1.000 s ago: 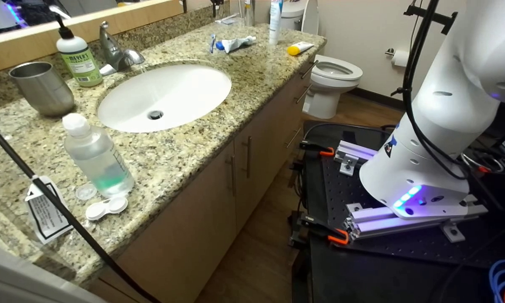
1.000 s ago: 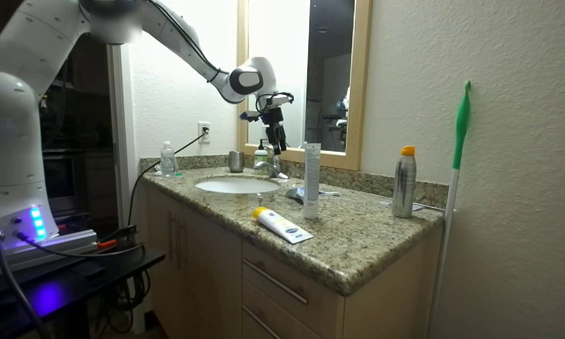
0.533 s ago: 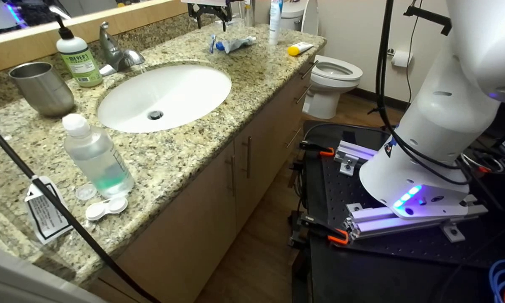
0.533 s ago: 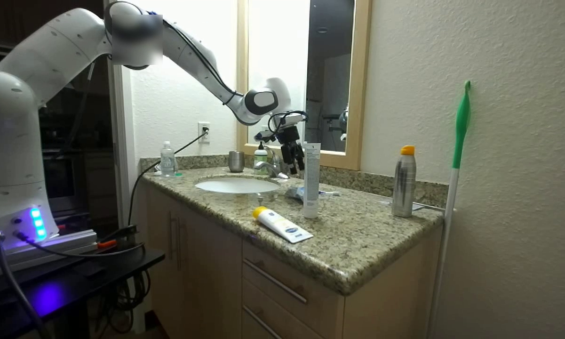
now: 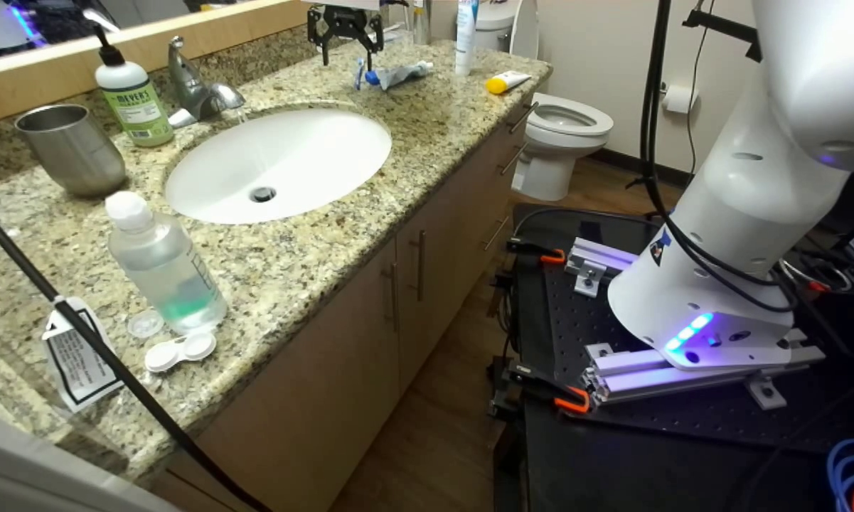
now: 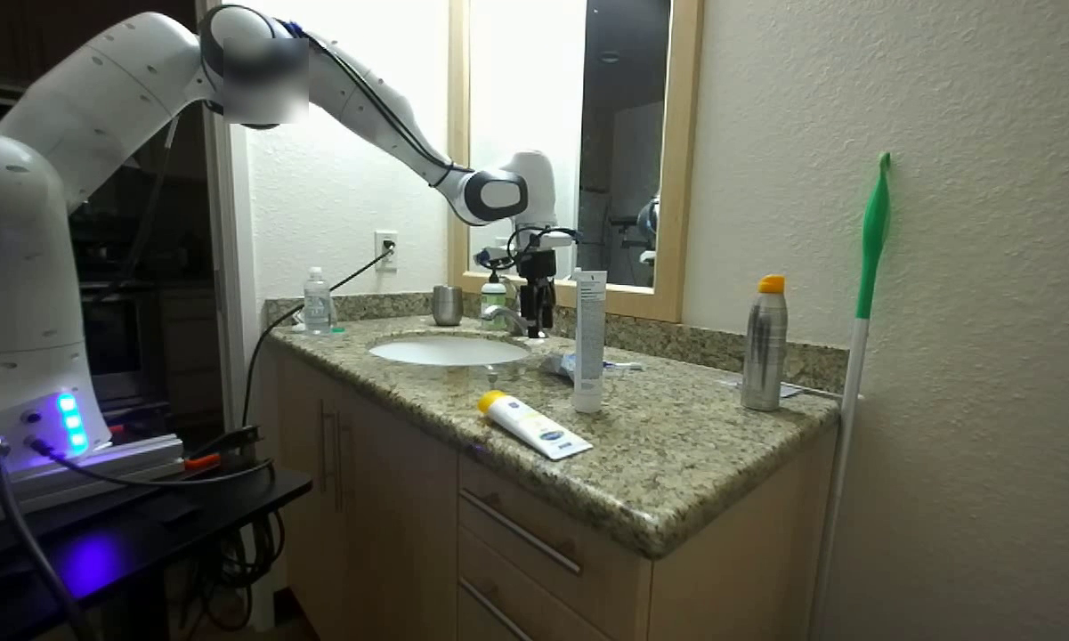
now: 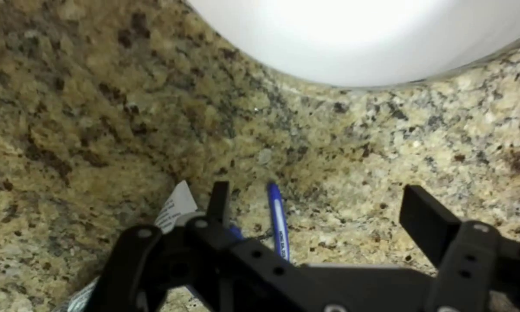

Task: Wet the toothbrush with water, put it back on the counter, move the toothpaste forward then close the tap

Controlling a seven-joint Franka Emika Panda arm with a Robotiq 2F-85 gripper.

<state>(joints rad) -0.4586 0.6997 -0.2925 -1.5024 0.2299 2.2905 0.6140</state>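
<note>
The toothbrush [image 5: 359, 73] lies on the granite counter [image 5: 277, 263] beyond the basin. Its blue handle [image 7: 279, 221] shows between my fingers in the wrist view, nearer the left finger; the rest is hidden behind the gripper. My gripper [image 5: 348, 62] is open and empty, pointing down above the counter; it also shows in the wrist view [image 7: 315, 190]. The whitish toothpaste tube [image 5: 404, 73] lies beside the brush and shows partly behind my left finger in the wrist view [image 7: 175, 206]. The chrome tap [image 5: 203, 89] stands behind the basin, with a faint stream of water [image 5: 242, 116] under its spout.
A white basin [image 5: 313, 142] is set in the counter. An upright tube [image 6: 589, 356] and a yellow-capped tube [image 6: 538, 425] are near the toothpaste. A soap bottle [image 5: 139, 107], a metal cup [image 5: 75, 153] and a clear bottle [image 5: 167, 263] stand around the basin. A mirror [image 6: 623, 178] is behind.
My gripper has come down towards the counter and into fuller view. In the last half second it has turned from tilted to nearly upright and shifted slightly towards the tap. The objects have not moved.
</note>
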